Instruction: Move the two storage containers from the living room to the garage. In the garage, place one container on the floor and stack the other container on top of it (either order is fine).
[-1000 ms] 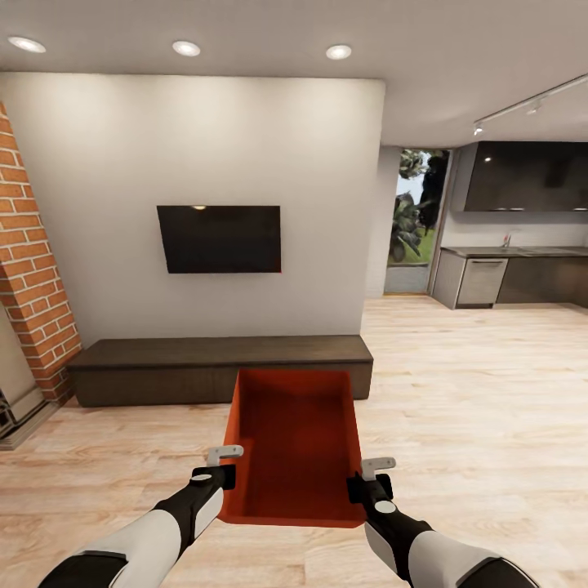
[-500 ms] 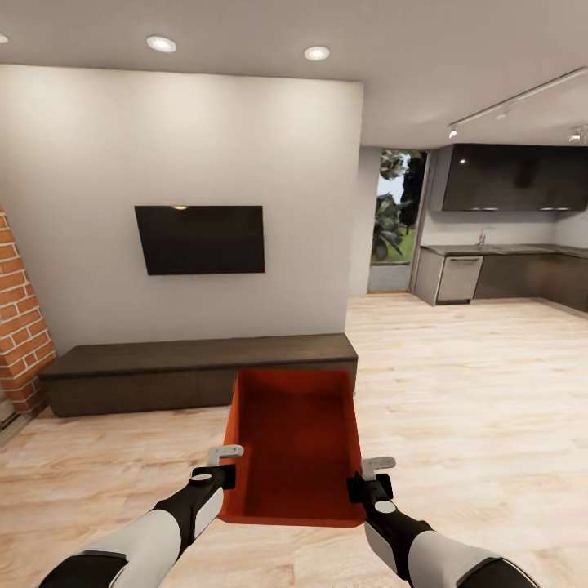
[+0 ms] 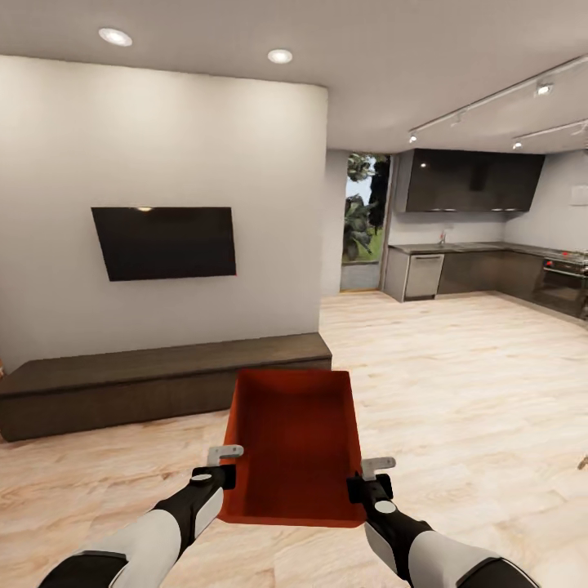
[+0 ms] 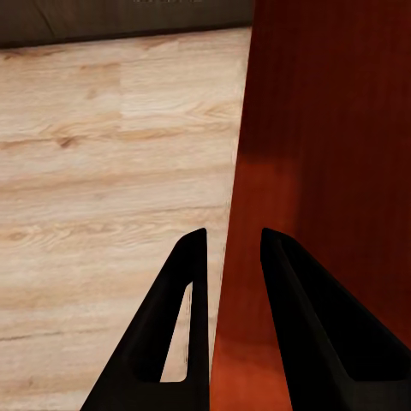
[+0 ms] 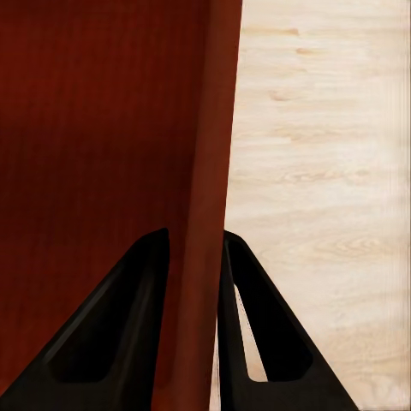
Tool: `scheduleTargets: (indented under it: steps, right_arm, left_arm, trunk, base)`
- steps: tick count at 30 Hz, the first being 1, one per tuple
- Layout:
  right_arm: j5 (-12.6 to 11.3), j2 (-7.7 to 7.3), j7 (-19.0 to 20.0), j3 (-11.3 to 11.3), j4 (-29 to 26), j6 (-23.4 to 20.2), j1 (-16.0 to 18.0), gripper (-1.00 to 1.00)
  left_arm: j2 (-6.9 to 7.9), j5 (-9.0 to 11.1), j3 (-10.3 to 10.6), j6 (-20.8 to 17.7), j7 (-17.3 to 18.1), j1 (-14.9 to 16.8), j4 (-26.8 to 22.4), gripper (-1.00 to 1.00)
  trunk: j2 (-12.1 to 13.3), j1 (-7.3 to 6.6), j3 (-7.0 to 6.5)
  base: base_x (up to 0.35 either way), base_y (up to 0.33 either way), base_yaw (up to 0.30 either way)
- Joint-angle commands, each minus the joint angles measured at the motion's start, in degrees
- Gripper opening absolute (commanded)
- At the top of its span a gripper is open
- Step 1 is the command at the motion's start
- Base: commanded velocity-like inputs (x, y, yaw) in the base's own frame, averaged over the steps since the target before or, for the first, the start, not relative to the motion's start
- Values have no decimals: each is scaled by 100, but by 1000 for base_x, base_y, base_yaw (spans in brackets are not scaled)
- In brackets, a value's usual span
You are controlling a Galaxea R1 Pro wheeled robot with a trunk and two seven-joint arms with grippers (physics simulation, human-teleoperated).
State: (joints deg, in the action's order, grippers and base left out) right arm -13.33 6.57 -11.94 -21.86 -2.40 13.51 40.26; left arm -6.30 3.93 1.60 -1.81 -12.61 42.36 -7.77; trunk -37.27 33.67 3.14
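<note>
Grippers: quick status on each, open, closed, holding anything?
Left gripper: shut on the storage container's left wall.
Right gripper: shut on its right wall.

One bin [image 3: 294,441], held by two hands: left hand [image 3: 219,465] and right hand [image 3: 367,478], one on each side wall. One TV [image 3: 166,242], one long low bench [image 3: 163,380], two round ceiling lights [image 3: 115,37], two ceiling track rails [image 3: 490,102]. In the kitchen: one dishwasher [image 3: 424,276], one oven [image 3: 560,286], one glass door [image 3: 360,221].
</note>
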Motion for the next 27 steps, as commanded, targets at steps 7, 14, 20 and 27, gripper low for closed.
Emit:
scheduleTargets:
  steps: [7,14,20,27]
  right_arm:
    - [-55,3,-2,411,3,20,8,-100]
    - [-55,3,-2,411,3,20,8,-100]
    - [-55,3,-2,411,3,20,8,-100]
    - [-55,3,-2,411,3,20,8,-100]
  left_arm:
    - [50,-60,-81,-21,-51,0,-21,-100]
    - [50,-59,-81,-21,-52,0,-22,-100]
    - [50,-60,-81,-21,-53,0,-23,-100]
    - [50,-59,-81,-21,-51,0,-23,-100]
  trunk:
    - [-9,2,-9]
    - [-9,2,-15]
    - [-9,2,-15]
    - [-9,2,-15]
  base:
    - [0,0,-238]
    - [0,0,-240]
    - [0,0,-242]
    - [0,0,-242]
